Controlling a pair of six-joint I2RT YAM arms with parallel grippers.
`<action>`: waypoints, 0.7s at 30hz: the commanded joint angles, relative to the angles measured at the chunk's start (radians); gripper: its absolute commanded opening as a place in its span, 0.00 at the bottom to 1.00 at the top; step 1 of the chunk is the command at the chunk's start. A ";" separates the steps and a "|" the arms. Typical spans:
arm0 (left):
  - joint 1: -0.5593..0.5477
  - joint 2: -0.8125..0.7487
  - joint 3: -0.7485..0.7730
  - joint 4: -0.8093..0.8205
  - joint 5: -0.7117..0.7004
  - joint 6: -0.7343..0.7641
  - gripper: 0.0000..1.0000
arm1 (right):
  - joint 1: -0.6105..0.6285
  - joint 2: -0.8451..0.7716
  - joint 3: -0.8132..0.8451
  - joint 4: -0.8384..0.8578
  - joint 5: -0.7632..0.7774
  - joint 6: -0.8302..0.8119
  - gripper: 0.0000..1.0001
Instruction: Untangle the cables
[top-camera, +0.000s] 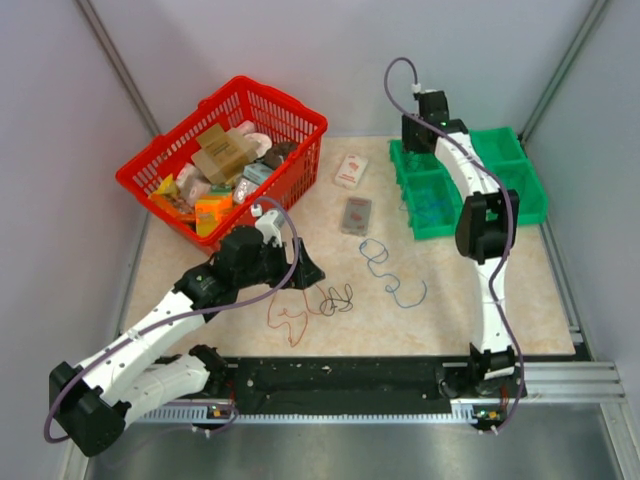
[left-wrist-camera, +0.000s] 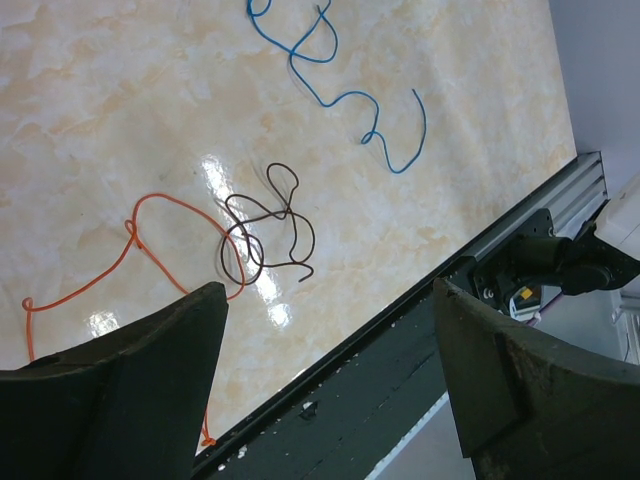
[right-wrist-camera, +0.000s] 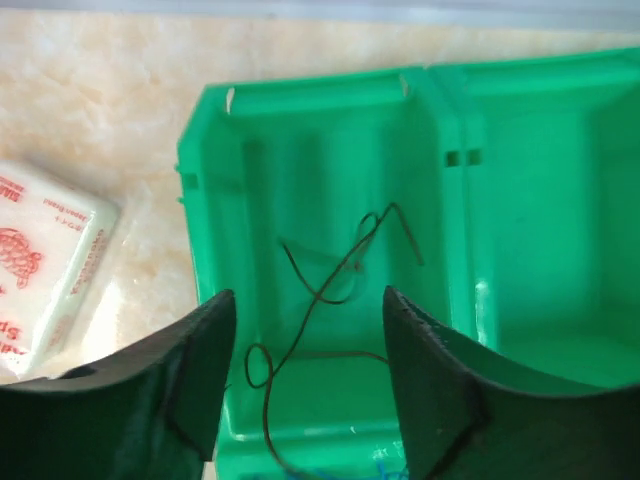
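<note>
Your left gripper (left-wrist-camera: 328, 300) hung well above the glossy beige marbled tabletop (top-camera: 450, 320), its fingers (left-wrist-camera: 130, 400) spread wide with nothing between them. Your right gripper (right-wrist-camera: 307, 300), out over the bright green plastic bin (right-wrist-camera: 300, 95), had its fingers partly spread and was equally empty. Three of the cables lay loose on the table: a thin orange wire (left-wrist-camera: 165, 197), a thin dark brown wire (left-wrist-camera: 262, 215) curled on itself just beside it, and a thin blue wire (left-wrist-camera: 355, 95) well apart from both. A fourth, a thin dark strand (right-wrist-camera: 335, 280), lay inside one compartment of the bin, below the right fingers. I'd judge them all nearly weightless, limp and prone to hold kinks, so your pads had little to bite. A raised loop or a free end looked the best place to pinch, with a slow pull along the length to keep loops from cinching. Seen from above, the blue wire snaked with its long axis running from the table's middle toward the near right, while the orange one ran roughly crosswise with a tail toward the near edge. The brown one was a compact curl with no clear axis, and its lower loop seemed to touch the orange wire, so that pair looked left to part.
</note>
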 joint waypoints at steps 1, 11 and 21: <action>-0.004 0.007 0.014 0.018 0.004 -0.004 0.88 | 0.014 -0.102 0.195 -0.158 0.048 -0.004 0.72; -0.007 0.010 0.000 0.046 0.050 0.002 0.88 | 0.311 -0.786 -0.772 -0.087 0.127 0.183 0.87; -0.007 -0.047 -0.034 0.043 0.044 -0.020 0.87 | 0.468 -0.966 -1.374 0.157 -0.003 0.362 0.77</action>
